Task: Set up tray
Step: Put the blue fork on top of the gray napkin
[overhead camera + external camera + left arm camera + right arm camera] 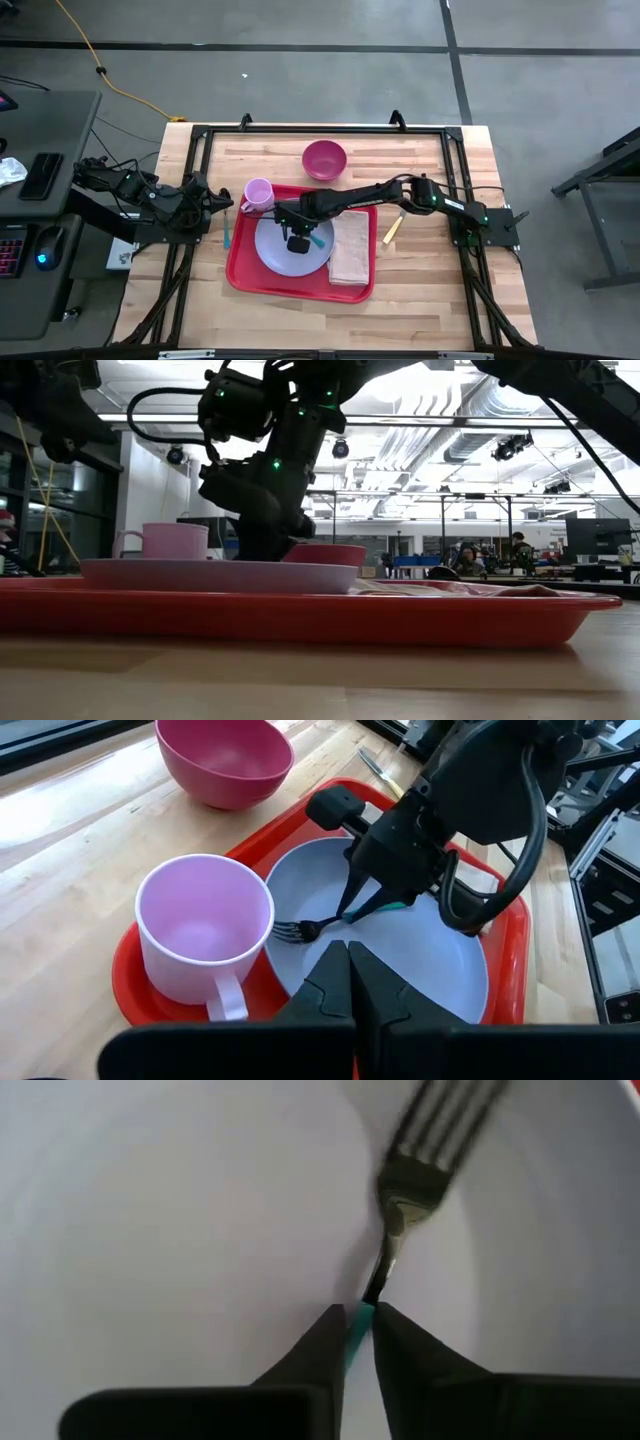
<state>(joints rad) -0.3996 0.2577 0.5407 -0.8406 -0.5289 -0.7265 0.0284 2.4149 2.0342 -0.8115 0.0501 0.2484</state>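
Wooden table (420, 290), no readable writing: right gripper (358, 1325) jaws pinch fork (420, 1160); left gripper (348, 982) jaws clenched.

Glossy red plastic tray (240, 272), pale wood table (430, 300), metal fork (300, 929).

tray (240, 272): lying mid-table, carrying the plate, mug and napkin
plate (272, 250): sitting in the tray's middle
mug (258, 193): standing at the tray's far left corner
napkin (351, 250): lying right of the plate
fork (312, 926): resting on the plate, my right gripper (358, 1318) pinching its handle
bowl (324, 159): sitting behind the tray
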